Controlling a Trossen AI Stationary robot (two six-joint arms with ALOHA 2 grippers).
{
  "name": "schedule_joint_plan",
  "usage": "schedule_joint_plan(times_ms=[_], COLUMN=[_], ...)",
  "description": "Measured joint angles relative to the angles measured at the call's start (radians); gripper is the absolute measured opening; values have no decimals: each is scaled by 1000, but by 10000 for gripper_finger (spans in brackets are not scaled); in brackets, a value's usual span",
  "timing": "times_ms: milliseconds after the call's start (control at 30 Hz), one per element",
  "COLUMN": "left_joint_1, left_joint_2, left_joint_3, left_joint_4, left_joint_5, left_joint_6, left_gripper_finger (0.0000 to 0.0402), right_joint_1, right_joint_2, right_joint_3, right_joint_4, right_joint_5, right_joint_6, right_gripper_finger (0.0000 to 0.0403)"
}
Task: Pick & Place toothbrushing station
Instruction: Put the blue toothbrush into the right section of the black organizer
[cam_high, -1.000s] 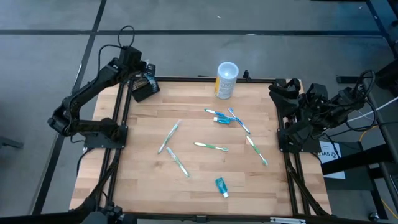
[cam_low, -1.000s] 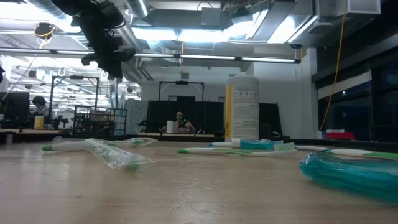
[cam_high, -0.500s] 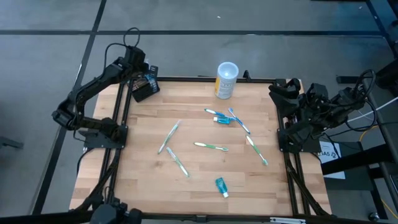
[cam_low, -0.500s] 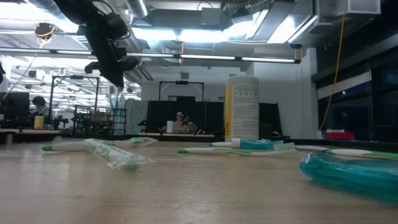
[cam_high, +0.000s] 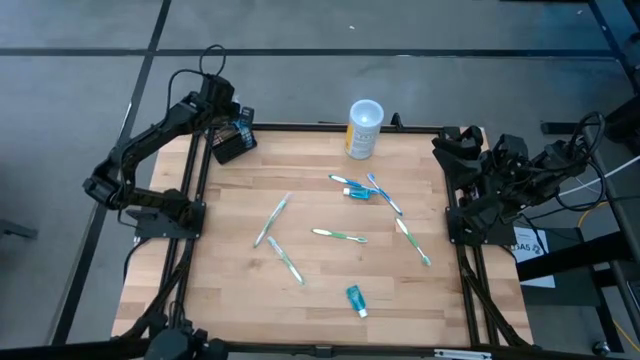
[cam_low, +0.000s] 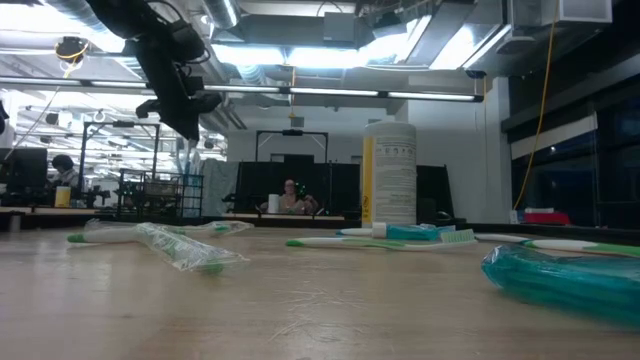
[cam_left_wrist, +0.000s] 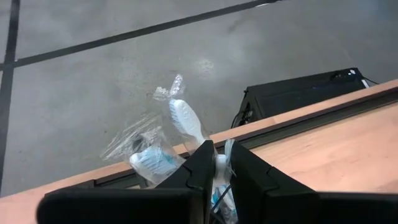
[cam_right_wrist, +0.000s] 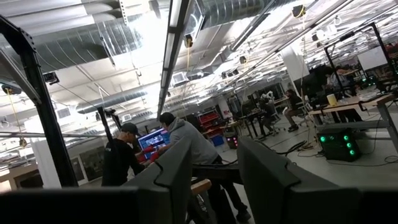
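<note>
Left wrist view: fingers (cam_left_wrist: 219, 163) hide the wrapped toothbrush's (cam_left_wrist: 185, 123) handle.

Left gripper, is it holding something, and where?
Yes: the left gripper pinches a wrapped toothbrush by its neck, just under the bristle head.

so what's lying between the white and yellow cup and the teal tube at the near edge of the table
In the high view: a small teal tube, then a green toothbrush lying crosswise; from there the table is bare up to the near tube.
</note>
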Motion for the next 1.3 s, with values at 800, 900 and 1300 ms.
schedule_joint_plan(times_ms=[800,900,1300], left_joint_1=[-24,-88,-689], left_joint_2=[-123,-135,-107], left_joint_3=[0,0,0], left_joint_4=[53,44,44], left_joint_5=[241,415,179], left_joint_6=[70,92,121], left_gripper_finger=[168,170,145], right_joint_1=[0,0,20], right_joint_2=[0,0,-2], right_joint_3=[0,0,0], right_joint_4=[-1,-1,-26], right_joint_5=[0,0,33], right_joint_6=[-3,-18,-56], right_gripper_finger=[130,130,130])
